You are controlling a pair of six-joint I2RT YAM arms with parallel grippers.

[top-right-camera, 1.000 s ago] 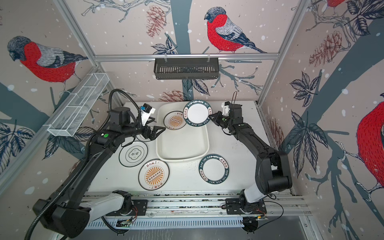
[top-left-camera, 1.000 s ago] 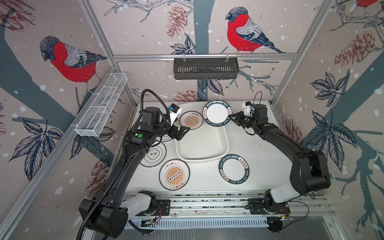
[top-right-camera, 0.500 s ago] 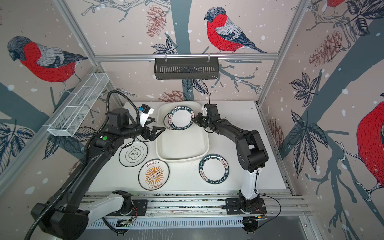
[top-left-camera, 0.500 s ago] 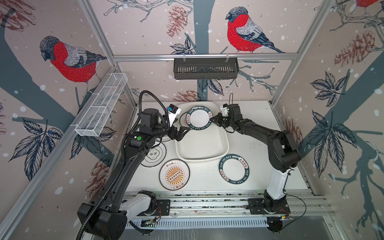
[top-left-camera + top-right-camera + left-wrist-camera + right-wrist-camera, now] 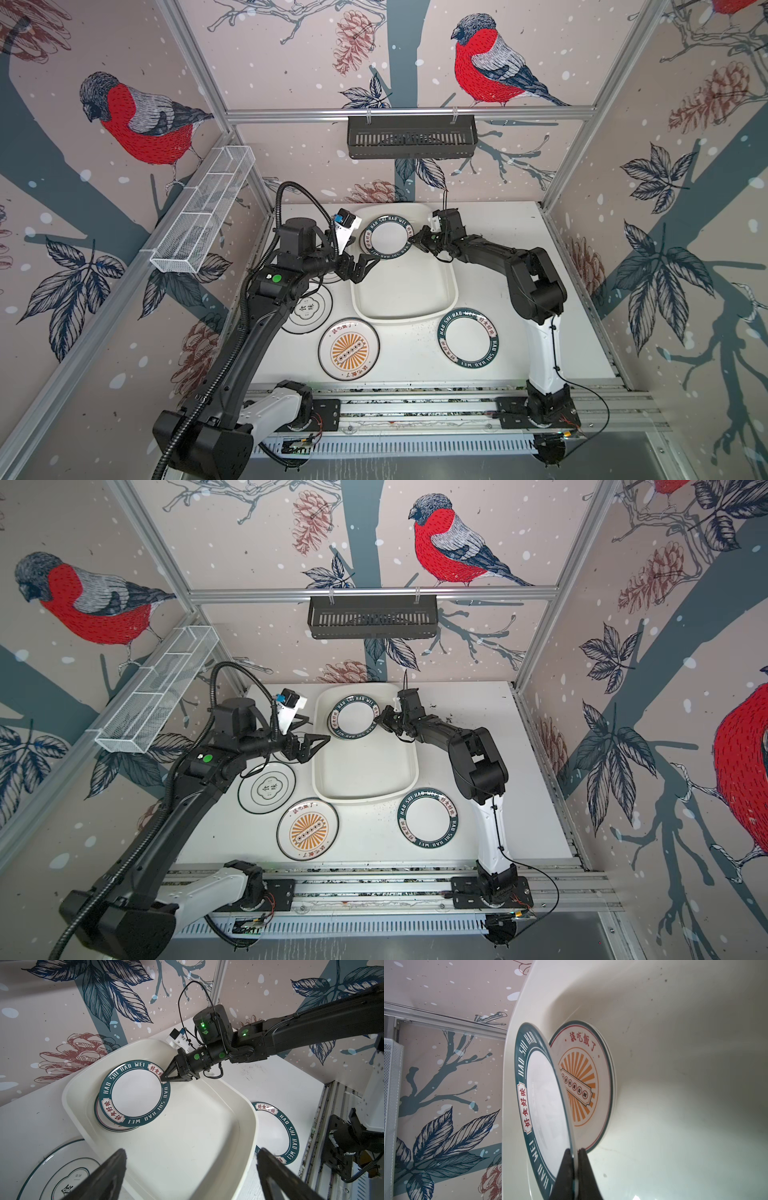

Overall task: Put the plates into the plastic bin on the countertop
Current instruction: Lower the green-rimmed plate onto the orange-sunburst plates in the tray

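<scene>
Plates and bin, laid out on a white speckled table [image 5: 411, 365].

1. Held plate [image 5: 388, 237] [image 5: 354, 717] [image 5: 135, 1093] [image 5: 544, 1105]: white centre, wide dark-green rim lettered "HAO SHI HAO WEI" in white, with red Chinese characters in two white cartouches. Right pincer [image 5: 412, 240] [image 5: 377, 720] [image 5: 164, 1078] [image 5: 574, 1153] has its jaws clamped on the thin rim edge. The plate is tilted inside the far left end of the plastic bin [image 5: 403, 291] [image 5: 365, 766] [image 5: 187, 1147] and partly covers item 2. Whether the two touch cannot be told.

2. Bin sunburst plate [image 5: 583, 1084] [image 5: 98, 1118]: flat on the bin floor, with orange rays and four red characters along its rim. A ticket-shaped label sits at the centre, its print too small to read.

3. Plastic bin: glossy white with a flared rim, standing mid-table toward the rear. Its near half is bare.

4. Table sunburst plate [image 5: 349, 350] [image 5: 308, 829]: on the table, just before the bin's near left corner.

5. Black-rimmed plate [image 5: 307, 309] [image 5: 267, 787]: on the table left of the bin, with black characters in a lobed frame. The left arm partly covers it.

6. Second green plate [image 5: 467, 338] [image 5: 428, 818]: same "HAO SHI HAO WEI" lettering, on the table by the bin's near right corner.

7. Left pincer [image 5: 368, 270] [image 5: 318, 749] [image 5: 191, 1149]: jaws spread wide and holding nothing, hovering at the bin's left rim.

8. Fittings: black slatted basket [image 5: 411, 137] on the rear rail, and white wire-mesh rack [image 5: 203, 212] on the left wall.
</scene>
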